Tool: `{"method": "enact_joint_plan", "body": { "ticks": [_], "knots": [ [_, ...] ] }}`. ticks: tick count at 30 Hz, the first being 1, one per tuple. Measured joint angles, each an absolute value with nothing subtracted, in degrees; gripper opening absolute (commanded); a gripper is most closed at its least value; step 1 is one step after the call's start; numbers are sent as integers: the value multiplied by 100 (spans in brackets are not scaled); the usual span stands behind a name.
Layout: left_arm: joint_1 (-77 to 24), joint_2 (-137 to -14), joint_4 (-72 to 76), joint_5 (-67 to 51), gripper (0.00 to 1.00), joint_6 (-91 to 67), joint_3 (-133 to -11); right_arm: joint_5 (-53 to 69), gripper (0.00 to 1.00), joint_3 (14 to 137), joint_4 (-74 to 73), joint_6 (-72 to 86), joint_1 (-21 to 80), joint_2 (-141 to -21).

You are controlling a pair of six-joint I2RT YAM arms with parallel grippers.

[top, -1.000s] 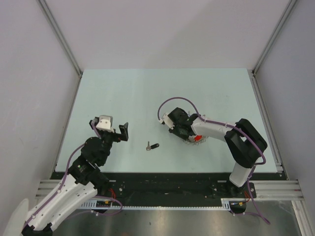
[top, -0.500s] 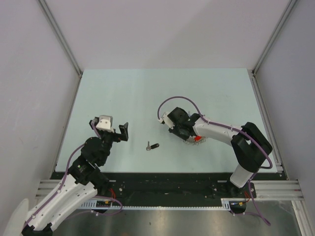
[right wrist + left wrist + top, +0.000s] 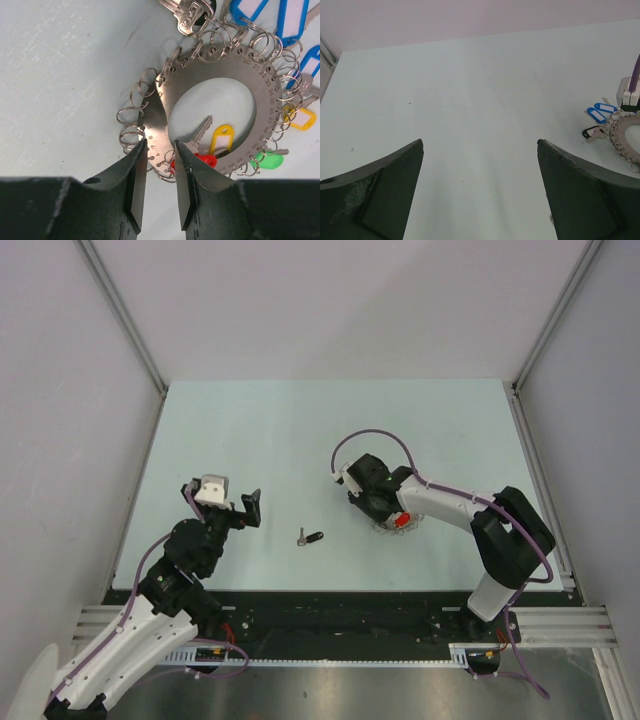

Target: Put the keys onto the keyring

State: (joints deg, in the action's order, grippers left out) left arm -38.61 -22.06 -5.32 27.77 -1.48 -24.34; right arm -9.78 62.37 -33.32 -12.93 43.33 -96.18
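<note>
Right gripper (image 3: 160, 150) part open over one keyring (image 3: 252, 75)

Three views: one high overview, one low look across, one close look down.

The top camera hangs above and behind the robot and looks down on the whole table (image 3: 250, 430). The left wrist camera rides low, facing across the table to the far wall (image 3: 470, 20), framed by the left gripper (image 3: 480, 192). The right wrist camera looks steeply down from very near, past the right gripper (image 3: 160, 150). All three share the keyring (image 3: 385, 528) (image 3: 618, 131) (image 3: 159, 112): small from above, at the left wrist view's right edge, and filling the right wrist view.
</note>
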Motion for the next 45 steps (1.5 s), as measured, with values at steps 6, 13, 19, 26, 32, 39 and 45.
{"method": "enact_joint_plan", "body": {
  "ticks": [6,13,19,26,32,39,45],
  "knots": [
    [-3861,-2206,-532,2742,100,-148,-2434,-952,33,6237,-3308,-1155,4303,-9618],
    [-3861,-2206,-532,2716,100,-148,-2434,-987,33,6237,-3319,-1087,4300,-9618],
    [-3861,-2209,-532,2676,100,-148,-2434,-1072,33,6235,-3404,-1048,4289,-9618],
    [-3861,-2209,-532,2674,100,-145,-2434,-1111,33,6139,-3457,-972,4292,-9618],
    [-3861,-2209,-532,2674,100,-145,-2434,-1111,33,6110,-3489,-913,4331,-9620],
    [-3861,-2209,-532,2674,100,-145,-2434,-978,33,6108,-3430,-893,4416,-9620],
    [-3861,-2209,-532,2674,100,-148,-2434,-810,33,6108,-3214,-882,4414,-9620]
  ]
}}
